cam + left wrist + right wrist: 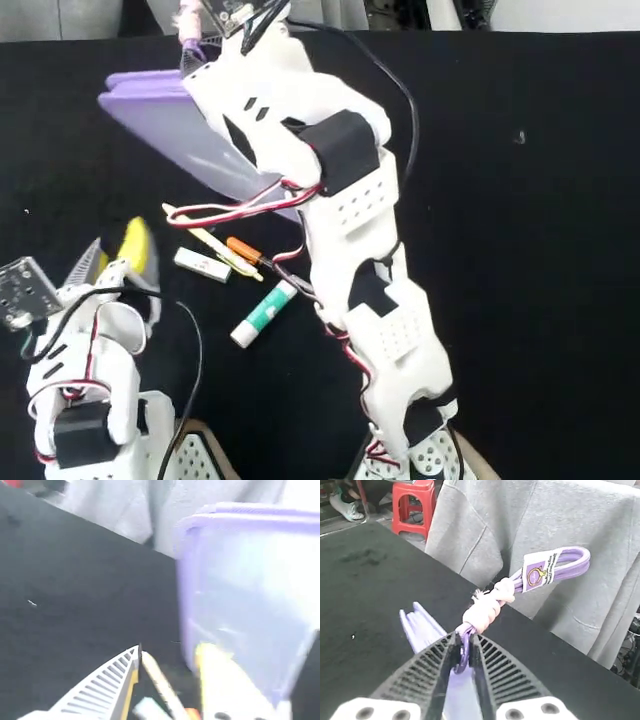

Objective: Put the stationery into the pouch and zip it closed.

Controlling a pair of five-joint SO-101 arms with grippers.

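Black table (520, 250) under everything. Across its middle, right arm (340, 200), stretched from the near edge toward the far left. At that arm's far end, purple pouch (165, 115), clear-faced and tilted, partly covered by the arm; open or zipped, cannot tell. Left arm (85, 370) low at the near left corner.

Between the two arms, flat on the table and outside the pouch, loose stationery. Nearest, a white and green glue stick (263, 313). Beyond it, a pale yellow pencil (215, 245), with an orange pen (245, 250) just beside it. White eraser (200, 265) close by the pencil, on the left arm's side.

Left fingers (135, 248) apart, holding nothing, pointed toward the pouch, near the eraser. Right fingers (453, 646) clamped together on a purple strap (555, 567) at the pouch's end, just below a pink knot (487, 610) tied in that strap.
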